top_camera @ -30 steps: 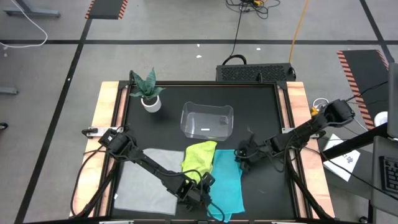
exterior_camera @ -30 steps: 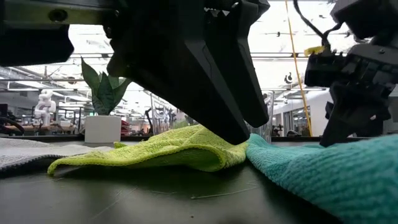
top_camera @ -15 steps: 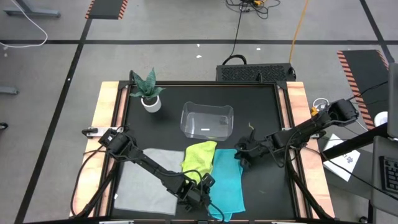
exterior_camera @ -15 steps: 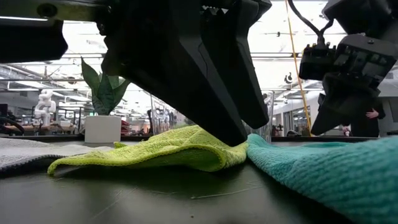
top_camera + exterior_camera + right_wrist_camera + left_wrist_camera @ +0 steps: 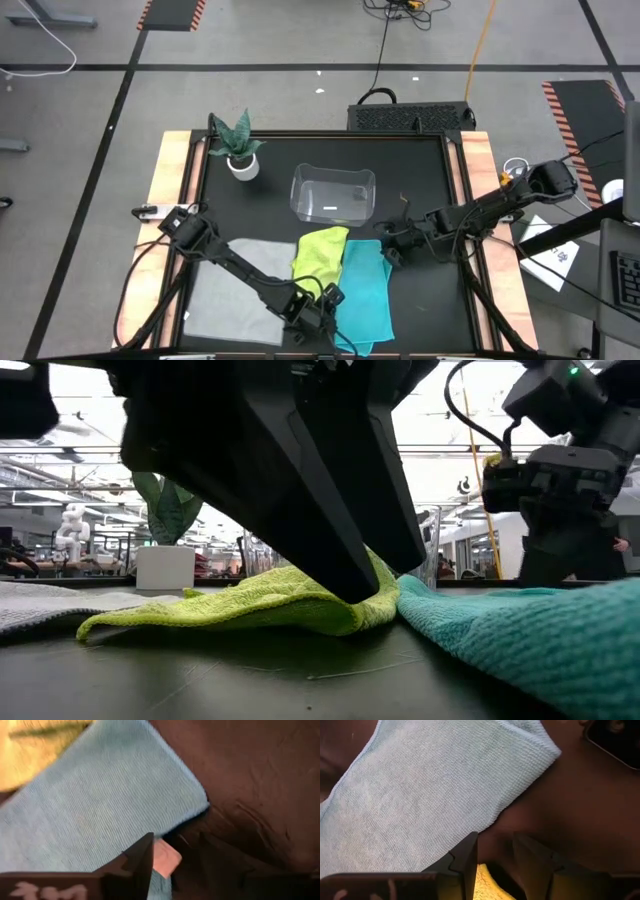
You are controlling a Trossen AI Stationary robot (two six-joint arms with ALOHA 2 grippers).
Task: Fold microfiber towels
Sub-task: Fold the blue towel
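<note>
Three towels lie flat side by side near the table's front: light grey (image 5: 235,290) at left, yellow-green (image 5: 320,250) in the middle, teal (image 5: 365,290) at right. My left gripper (image 5: 316,308) is open and low at the yellow-green towel's near corner, beside the teal towel's left edge (image 5: 470,827). My right gripper (image 5: 385,250) is open just past the teal towel's far right corner (image 5: 200,805). I cannot tell whether it touches that corner. My left gripper comes from above, slanting down, and its open fingers (image 5: 360,585) hover just in front of the yellow-green towel's raised near fold (image 5: 330,605), right beside the teal towel. A bit of yellow cloth (image 5: 487,880) shows between the fingers. The towel lies on the table.
A clear plastic bin (image 5: 333,195) stands behind the towels at the table's middle. A small potted plant (image 5: 238,150) stands at the far left. Bare black table lies right of the teal towel and along the front edge.
My left gripper has come down and a little toward the near edge, in front of the yellow-green towel's fold. My right gripper has shifted slightly toward the far edge at the teal towel's corner. The towels have kept their places.
</note>
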